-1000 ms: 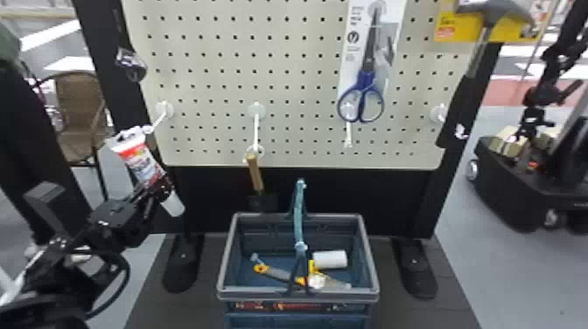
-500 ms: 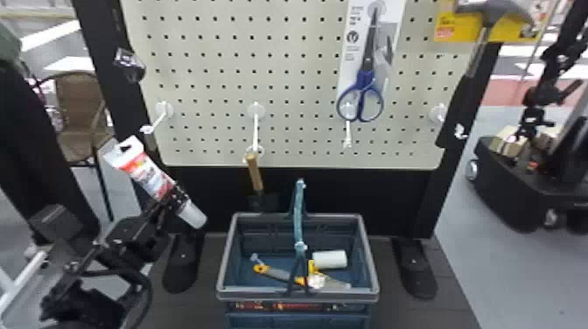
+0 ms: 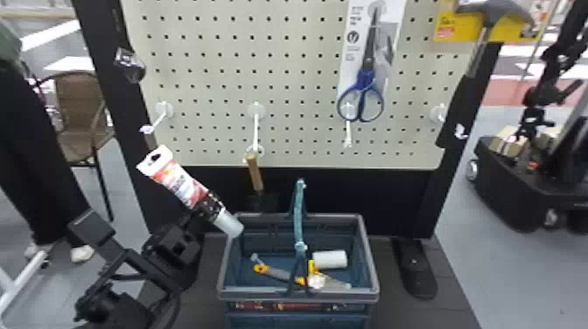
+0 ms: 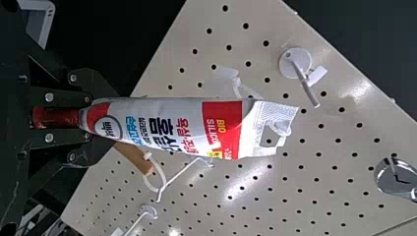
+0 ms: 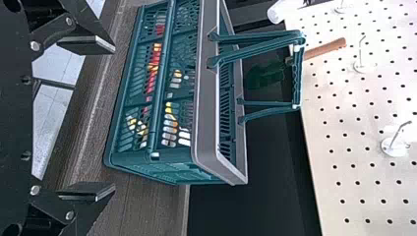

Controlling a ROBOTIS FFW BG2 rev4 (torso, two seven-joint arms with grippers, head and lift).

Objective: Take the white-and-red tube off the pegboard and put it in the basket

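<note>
- far left: the black left gripper (image 3: 209, 208) clamps the soft white-and-red tube (image 3: 178, 180) by its neck, the pale cap tipped toward four o'clock, the flat hanging end toward ten. the tube is off the pegboard (image 3: 286, 87); a white hook (image 3: 162, 113) juts out at its eleven o'clock with nothing hung on it.
- what has changed: over the last second the left arm has carried the tube away from that hook toward four o'clock. that shifts the job from taking down to placing.
- next, rightward: the tool with a brown wooden handle (image 3: 254, 173) hangs at about two o'clock from the tube. passing it closely, the tube could knock it, i'd judge.
- middle: the teal plastic basket with a grey rim (image 3: 369, 262) stands on the dark counter (image 3: 420, 315), at four o'clock from the tube. the cap overlaps the basket's ten o'clock corner in the head view; whether it is truly above the rim, i can't tell. the raised handle (image 3: 298, 214) halves the opening, so the tube likely needs to go in beside it.
- right arm: its gripper (image 5: 115, 119) waits beside the basket, fingers wide apart and empty.
</note>
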